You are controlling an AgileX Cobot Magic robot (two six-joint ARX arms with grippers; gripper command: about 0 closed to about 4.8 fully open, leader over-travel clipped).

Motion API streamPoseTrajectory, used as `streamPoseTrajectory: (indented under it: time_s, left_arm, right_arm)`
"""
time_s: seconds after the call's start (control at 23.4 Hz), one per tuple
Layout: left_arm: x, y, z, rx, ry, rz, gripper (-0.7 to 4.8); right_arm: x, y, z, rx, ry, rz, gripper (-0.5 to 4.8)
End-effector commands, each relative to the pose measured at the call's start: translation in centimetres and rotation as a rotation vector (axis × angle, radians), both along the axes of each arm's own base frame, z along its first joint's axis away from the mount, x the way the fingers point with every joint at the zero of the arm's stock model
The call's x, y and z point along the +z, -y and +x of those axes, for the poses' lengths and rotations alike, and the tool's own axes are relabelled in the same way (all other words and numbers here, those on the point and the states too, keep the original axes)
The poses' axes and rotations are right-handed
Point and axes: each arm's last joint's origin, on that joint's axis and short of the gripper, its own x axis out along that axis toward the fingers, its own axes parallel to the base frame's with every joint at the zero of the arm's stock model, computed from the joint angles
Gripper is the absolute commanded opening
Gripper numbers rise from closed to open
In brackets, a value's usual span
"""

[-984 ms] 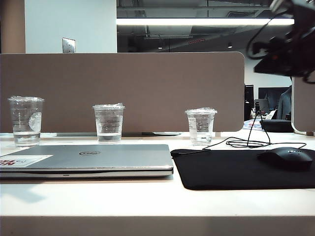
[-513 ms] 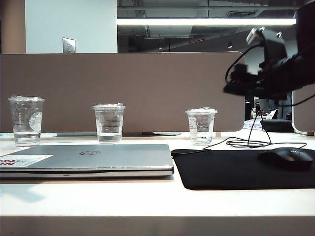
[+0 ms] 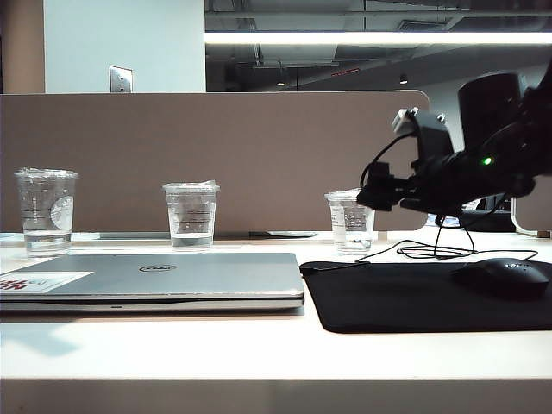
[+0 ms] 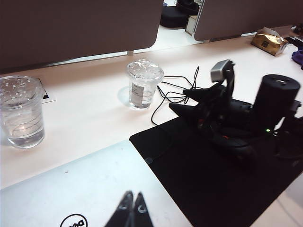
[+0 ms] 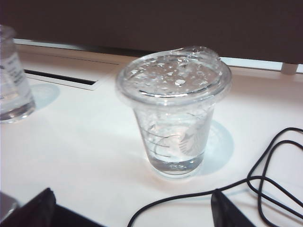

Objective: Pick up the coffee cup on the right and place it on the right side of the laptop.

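Coffee cup (image 3: pixel 351 221), clear plastic with a clear domed lid and a little clear liquid at the bottom, stands upright on the white worktop (image 3: pixel 259 354) toward its back edge, just beyond the black mouse mat's (image 3: pixel 414 297) back left corner. My right gripper (image 3: pixel 373 194) hangs level just beside the cup on its right, fingers spread wide, cup straight ahead between them, not touched. My left gripper (image 4: pixel 131 215) hovers over the closed silver-grey laptop (image 3: pixel 155 278), fingers pressed together, holding nothing. Black cable (image 5: pixel 265 175) lies beside the cup.
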Motion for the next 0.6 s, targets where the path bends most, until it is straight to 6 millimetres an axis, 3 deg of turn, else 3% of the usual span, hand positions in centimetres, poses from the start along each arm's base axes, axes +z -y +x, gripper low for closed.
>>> streamPoseTrajectory:
  time_s: [0.04,0.6]
  left_arm:
    - [0.3,0.0,0.0,-0.008,0.014,-0.005,-0.06]
    - [0.3,0.0,0.0,-0.008,0.014,-0.005,-0.06]
  right_arm:
    - [0.0,-0.5,2.3,0.005,0.049,0.009,4.79]
    - [-1.4,-1.7,6.9,0.001,0.067,0.01,4.79]
